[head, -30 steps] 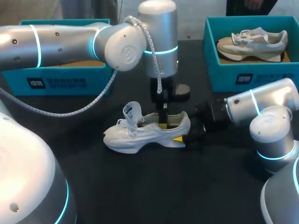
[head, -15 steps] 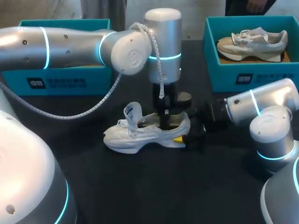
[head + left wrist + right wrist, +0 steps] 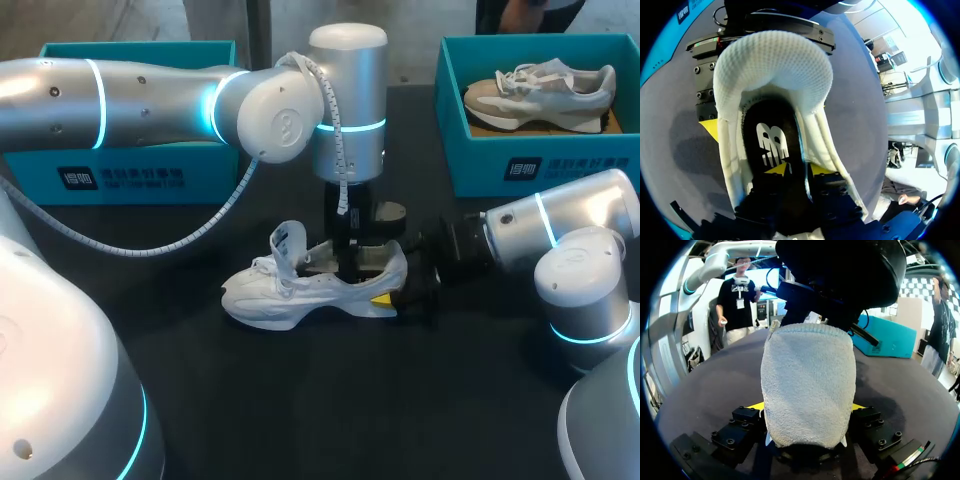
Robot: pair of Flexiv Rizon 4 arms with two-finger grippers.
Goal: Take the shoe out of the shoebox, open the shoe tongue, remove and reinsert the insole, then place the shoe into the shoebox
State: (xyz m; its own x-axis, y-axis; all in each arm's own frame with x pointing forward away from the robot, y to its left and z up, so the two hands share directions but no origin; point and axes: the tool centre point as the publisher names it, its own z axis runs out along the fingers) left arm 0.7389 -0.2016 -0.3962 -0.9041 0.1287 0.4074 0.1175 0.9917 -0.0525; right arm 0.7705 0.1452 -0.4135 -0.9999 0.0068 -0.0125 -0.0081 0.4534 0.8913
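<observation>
White mesh and a pale sole mark the shoe (image 3: pixel 315 290), which stands upright on the dark worktop (image 3: pixel 330 400) in the head view, toe toward my left side and tongue pulled up. My left arm comes across from the left and drops the left tool (image 3: pixel 352 262) straight down into the shoe's opening. The right tool (image 3: pixel 402 293) sits low at the heel. A teal shoebox (image 3: pixel 130 175) stands behind the left arm, and a second teal shoebox (image 3: pixel 540 165) at the far right holds a beige shoe (image 3: pixel 540 90).

From the left wrist, the left tool is deep inside the shoe, right over the dark insole (image 3: pixel 767 135); whether it grips anything I cannot tell.

From the right wrist, the shoe's padded heel fills the space ahead, and the right tool is clamped on it from both sides, spread wide.
</observation>
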